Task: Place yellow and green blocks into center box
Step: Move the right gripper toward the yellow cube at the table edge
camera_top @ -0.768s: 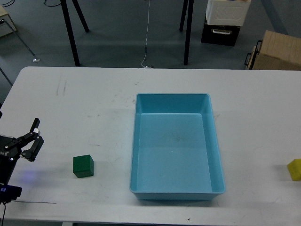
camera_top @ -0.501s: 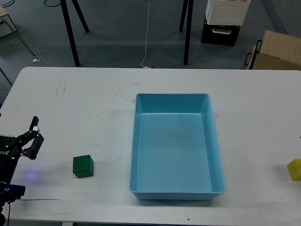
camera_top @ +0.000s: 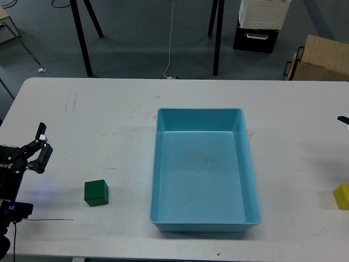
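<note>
A green block (camera_top: 96,192) sits on the white table (camera_top: 109,120) at the front left. A yellow block (camera_top: 342,196) sits at the right edge, partly cut off by the frame. The light blue box (camera_top: 203,169) stands empty in the middle. My left gripper (camera_top: 40,148) is open and empty, to the left of the green block and a little farther back, apart from it. Only a small dark tip of my right gripper (camera_top: 343,119) shows at the right edge, well behind the yellow block.
Beyond the table's far edge stand black stand legs (camera_top: 82,38), a cardboard box (camera_top: 322,60) and a white bin on a black case (camera_top: 260,22). A thin cable (camera_top: 43,220) lies on the table near my left arm.
</note>
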### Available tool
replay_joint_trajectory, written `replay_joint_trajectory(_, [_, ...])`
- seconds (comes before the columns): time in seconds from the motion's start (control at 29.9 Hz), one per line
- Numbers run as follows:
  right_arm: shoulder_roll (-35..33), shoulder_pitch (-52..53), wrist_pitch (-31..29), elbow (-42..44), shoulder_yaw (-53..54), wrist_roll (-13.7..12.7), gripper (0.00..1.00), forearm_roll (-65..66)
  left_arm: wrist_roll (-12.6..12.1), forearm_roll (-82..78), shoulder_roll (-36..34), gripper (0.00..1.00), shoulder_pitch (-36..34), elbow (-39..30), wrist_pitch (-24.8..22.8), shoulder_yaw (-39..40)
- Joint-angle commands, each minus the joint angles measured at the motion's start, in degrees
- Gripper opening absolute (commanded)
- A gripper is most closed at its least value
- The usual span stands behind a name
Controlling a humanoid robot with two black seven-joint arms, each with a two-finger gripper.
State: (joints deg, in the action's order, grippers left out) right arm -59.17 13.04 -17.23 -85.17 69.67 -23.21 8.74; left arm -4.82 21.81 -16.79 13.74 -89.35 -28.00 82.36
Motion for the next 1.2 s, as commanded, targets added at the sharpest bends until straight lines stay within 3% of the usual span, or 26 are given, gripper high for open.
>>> replay_joint_trajectory(0.0, [-3.7,17.3,-1.7,1.1,-17.9,-1.6,1.0,9.8,0.0,0.0,0.0,1.0,-0.2,0.1,0.0,0.0])
replay_joint_trajectory(0.13, [-6.1,34.8,-10.8,-0.4,-36.2,-2.5,1.0,19.5,0.0,0.0,0.0,1.0,-0.3,0.1,0.0,-0.2])
replay_joint_trajectory(0.33, [-10.0,47.4,-10.8,-6.9,-51.9,-2.7,1.0,29.6,0.1,0.0,0.2,1.0,-0.3,0.1,0.0,-0.2])
replay_joint_trajectory(0.6, [-14.0,44.1,-10.8,-9.4,-58.2,-2.5,1.0,46.3,0.1,0.0,0.4,1.0,0.0,0.1,0.0,-0.3])
replay_joint_trajectory(0.87, [-12.5,40.0,-10.8,-9.2,-66.4,-2.5,1.0,53.5,0.1,-0.1,0.7,1.0,-0.2,0.1,0.0,-1.2])
replay_joint_trajectory(1.17, [-8.6,35.1,-10.8,-7.4,-66.6,-2.5,1.0,57.1,0.0,-0.1,0.7,1.0,-0.2,0.1,0.0,-1.7])
